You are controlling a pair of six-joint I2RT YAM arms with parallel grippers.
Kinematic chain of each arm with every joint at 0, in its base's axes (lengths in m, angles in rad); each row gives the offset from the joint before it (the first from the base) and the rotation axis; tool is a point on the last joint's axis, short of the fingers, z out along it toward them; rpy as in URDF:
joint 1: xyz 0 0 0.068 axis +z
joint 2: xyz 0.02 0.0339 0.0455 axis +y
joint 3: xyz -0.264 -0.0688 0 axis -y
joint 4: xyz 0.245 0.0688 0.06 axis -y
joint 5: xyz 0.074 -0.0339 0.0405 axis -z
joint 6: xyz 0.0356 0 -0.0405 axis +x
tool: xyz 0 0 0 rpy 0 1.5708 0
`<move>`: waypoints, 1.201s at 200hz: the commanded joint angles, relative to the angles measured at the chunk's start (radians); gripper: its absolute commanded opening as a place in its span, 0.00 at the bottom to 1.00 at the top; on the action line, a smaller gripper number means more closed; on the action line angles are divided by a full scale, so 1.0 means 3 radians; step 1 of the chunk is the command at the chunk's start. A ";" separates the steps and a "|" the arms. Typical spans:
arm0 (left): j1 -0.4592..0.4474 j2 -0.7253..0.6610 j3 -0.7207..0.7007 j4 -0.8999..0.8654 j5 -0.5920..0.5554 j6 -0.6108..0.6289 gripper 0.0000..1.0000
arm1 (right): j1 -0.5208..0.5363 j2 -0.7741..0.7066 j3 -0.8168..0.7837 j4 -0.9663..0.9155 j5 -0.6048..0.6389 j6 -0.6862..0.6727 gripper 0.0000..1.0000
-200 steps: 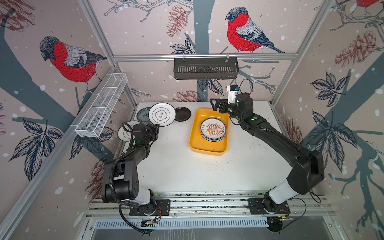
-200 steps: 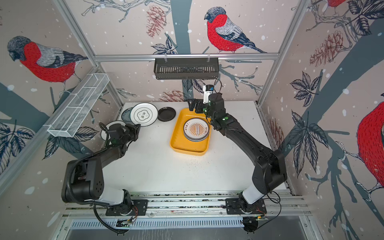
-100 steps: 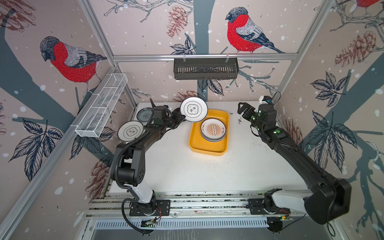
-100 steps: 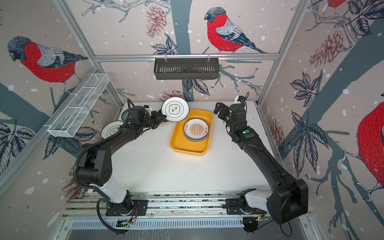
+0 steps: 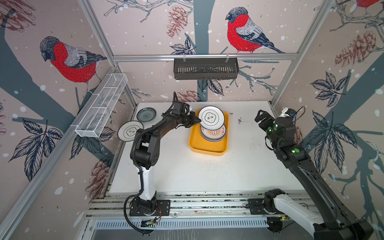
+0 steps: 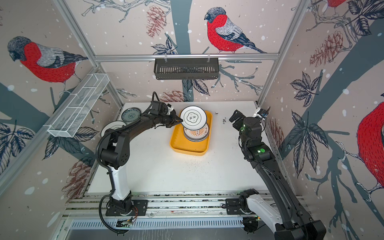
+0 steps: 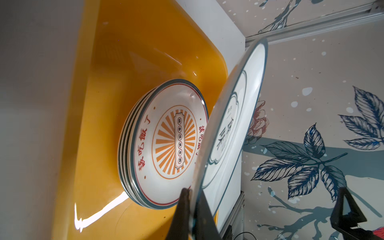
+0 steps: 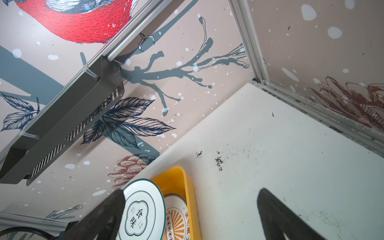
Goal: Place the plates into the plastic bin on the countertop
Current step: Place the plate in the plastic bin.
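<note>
A stack (image 5: 214, 135) of plates already sits in the yellow bin (image 5: 207, 151). The left jaws pinch a flower plate (image 5: 211, 117) by its rim, tilted just over that stack. The right jaws are spread, holding nothing. A blue-green plate (image 5: 146, 114) and a white plate (image 5: 130, 131) wait on the tabletop (image 5: 187, 170).

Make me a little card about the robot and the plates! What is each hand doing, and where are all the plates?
left gripper: shut on the rim of the flower-outline plate
flower-outline plate: tilted, in the air over the stack, not set down yet
yellow bin: on the countertop, holding a stack of plates, sunburst plate on top
right gripper: open, empty, off to the side of the bin
outside the bin: teal plate and white plate, flat on the countertop
</note>
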 commanded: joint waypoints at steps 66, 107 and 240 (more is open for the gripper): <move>-0.0106 0.0226 0.0246 -0.0576 0.0003 0.0506 0.00 | -0.0012 0.0216 0.0054 0.0162 -0.0289 -0.0058 1.00; -0.0137 0.0335 0.0314 -0.0616 0.0007 0.0499 0.00 | -0.0008 0.0219 0.0026 0.0207 -0.0277 -0.0050 1.00; -0.0151 0.0593 0.0658 -0.0922 -0.0065 0.0597 0.11 | -0.0017 0.0187 0.0052 0.0104 -0.0126 -0.0126 1.00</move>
